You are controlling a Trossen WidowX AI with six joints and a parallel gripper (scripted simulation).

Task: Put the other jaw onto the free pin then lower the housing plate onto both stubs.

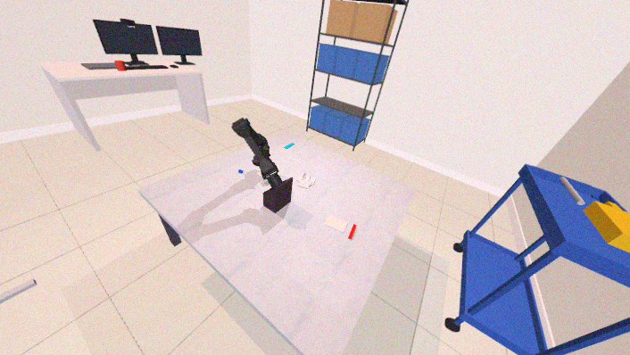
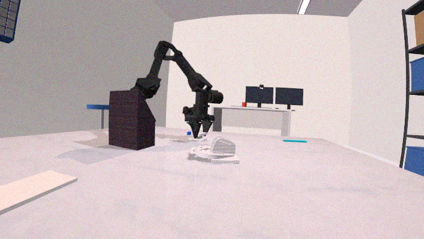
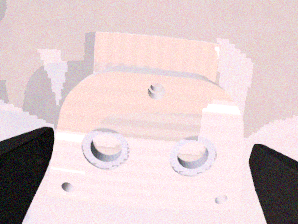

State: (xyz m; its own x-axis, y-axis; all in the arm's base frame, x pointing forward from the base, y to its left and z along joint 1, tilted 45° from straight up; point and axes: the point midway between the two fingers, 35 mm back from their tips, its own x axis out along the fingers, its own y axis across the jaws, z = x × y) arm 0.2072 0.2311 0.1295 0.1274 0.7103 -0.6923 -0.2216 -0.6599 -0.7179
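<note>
Housing plate (image 1: 265,183) (image 2: 200,139) (image 3: 150,120) lies on the desk (image 1: 268,285) (image 2: 210,204) (image 3: 125,15), under the open jaws (image 2: 200,134) (image 3: 153,137), which are released and grasp nothing. From the outside view, left to right, a pale board (image 1: 335,224) (image 2: 39,187) comes first, lying flat in the foreground. Next is the dark block (image 1: 277,196) (image 2: 124,118), upright, with the black arm (image 1: 261,156) (image 2: 186,67) mounted on it. The arm reaches over and points its fingers down; near them, farther back, sits a small blue cube (image 1: 240,171) (image 2: 188,133). Past the plate and nearer the viewer is the white base (image 1: 306,180) (image 2: 226,161), flat on the desk, with a rounded white piece (image 2: 223,146) standing up from it (whether any gear teeth mesh, I cannot tell). A teal strip (image 1: 289,145) (image 2: 294,140) lies well apart on the right.

Close up, left to right, one black finger stands beside the plate, then come the left ring (image 3: 123,155) and the right ring (image 3: 212,156) on its face, then the other finger. The plate is apart from the base, so the assembly is not closed.
</note>
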